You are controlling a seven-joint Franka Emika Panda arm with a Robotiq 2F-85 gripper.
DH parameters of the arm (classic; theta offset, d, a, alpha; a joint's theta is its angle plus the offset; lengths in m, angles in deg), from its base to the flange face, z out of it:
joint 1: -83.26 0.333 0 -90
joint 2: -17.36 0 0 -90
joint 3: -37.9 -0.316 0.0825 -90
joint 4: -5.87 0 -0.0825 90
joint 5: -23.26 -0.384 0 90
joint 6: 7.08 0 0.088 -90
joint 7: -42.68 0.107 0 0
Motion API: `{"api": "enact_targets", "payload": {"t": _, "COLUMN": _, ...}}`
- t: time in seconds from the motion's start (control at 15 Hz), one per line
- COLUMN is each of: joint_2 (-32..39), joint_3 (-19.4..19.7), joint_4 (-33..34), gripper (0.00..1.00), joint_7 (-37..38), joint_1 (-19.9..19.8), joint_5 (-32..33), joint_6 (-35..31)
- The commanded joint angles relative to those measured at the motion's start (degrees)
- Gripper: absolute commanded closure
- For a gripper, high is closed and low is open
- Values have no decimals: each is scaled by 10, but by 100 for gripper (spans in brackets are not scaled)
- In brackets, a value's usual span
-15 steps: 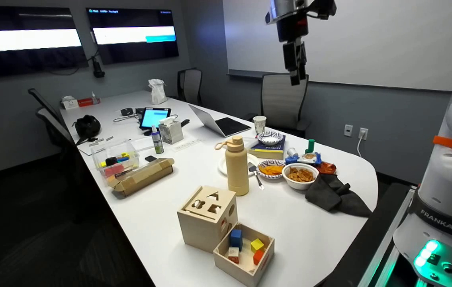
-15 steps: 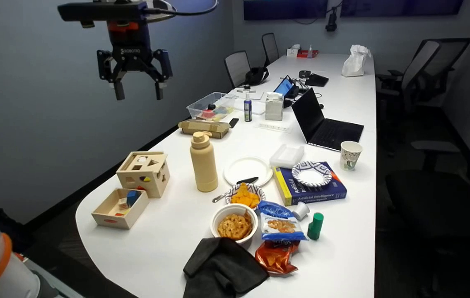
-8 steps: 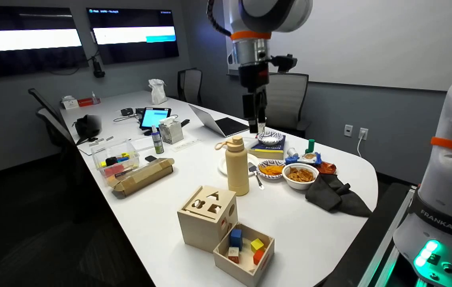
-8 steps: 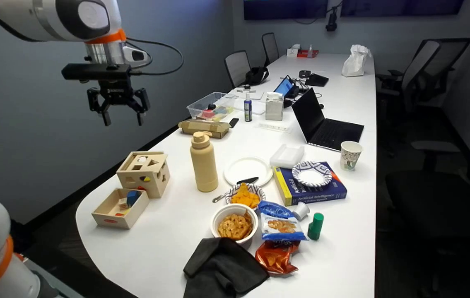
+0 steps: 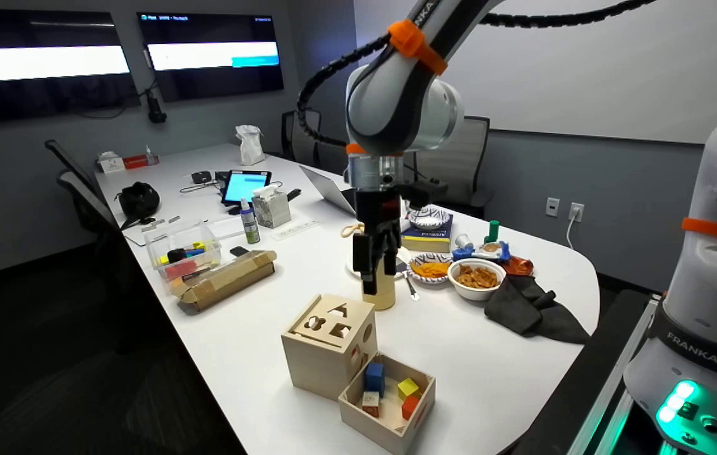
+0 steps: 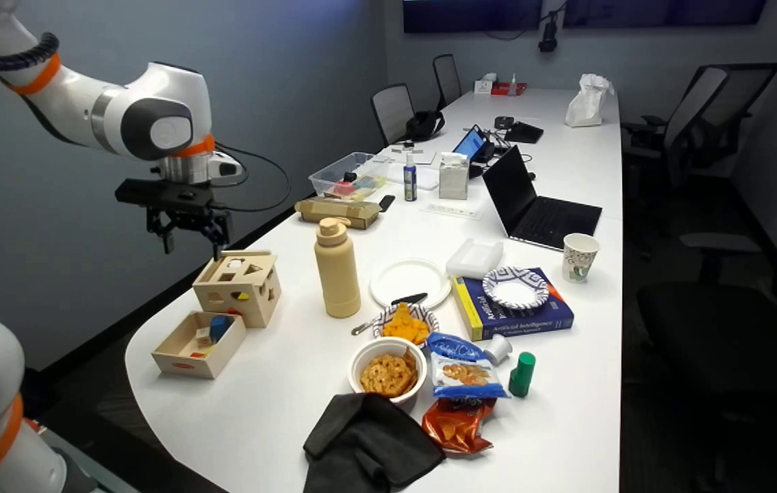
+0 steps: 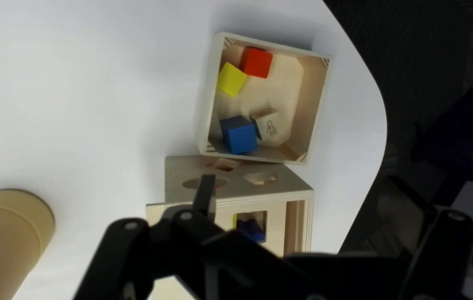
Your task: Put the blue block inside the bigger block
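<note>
The blue block stands in the low open-topped wooden tray, in the corner nearest the bigger block. It also shows in the exterior view and in the wrist view. The bigger block is a pale wooden cube with cut-out holes, right beside the tray; it also shows in an exterior view and partly in the wrist view. Blue, yellow and red bits show inside it through its holes. My gripper is open and empty, pointing down above the bigger block's level, fingers apart in the wrist view.
The tray also holds a yellow piece, a red piece and a wooden number cube. A tan bottle stands near the bigger block. Bowls of snacks and a dark cloth lie farther along.
My arm has come down and the gripper has moved toward the bigger block, now in front of the bottle in an exterior view. The gripper stays open. The blocks and tray have not moved.
</note>
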Motion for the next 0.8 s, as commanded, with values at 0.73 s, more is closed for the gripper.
{"api": "enact_targets", "payload": {"t": 0.73, "joint_2": 166, "joint_3": -53, "joint_4": 0, "gripper": 0, "joint_7": 25, "joint_1": -14, "joint_5": 8, "joint_6": -134}}
